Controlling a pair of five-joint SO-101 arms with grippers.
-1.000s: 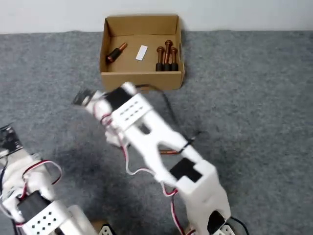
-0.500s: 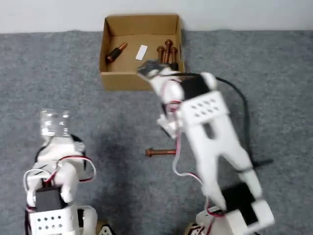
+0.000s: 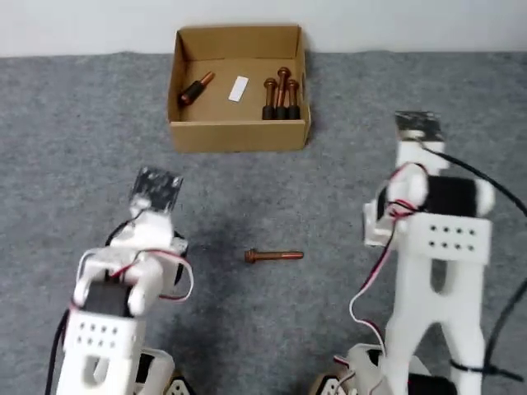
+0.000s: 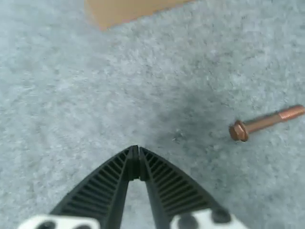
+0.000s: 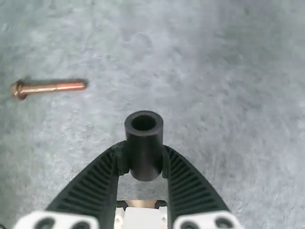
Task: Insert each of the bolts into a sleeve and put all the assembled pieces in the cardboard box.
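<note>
A loose copper bolt lies on the grey carpet between the two arms, also seen as the bolt and the bolt. My left gripper is shut with nothing in it, a short way from the bolt's head; from above, the left gripper sits left of the bolt. My right gripper is shut on a black sleeve, held bore outward above the carpet. From above, the right gripper is far right of the cardboard box.
The box holds one assembled piece at its left, three assembled pieces at its right, and a white label. A corner of the box is in the left wrist view. Grey carpet surrounds the bolt.
The right arm swung from the left side, past the box front, over to the right. The left arm came forward and toward the centre, nearer the bolt.
</note>
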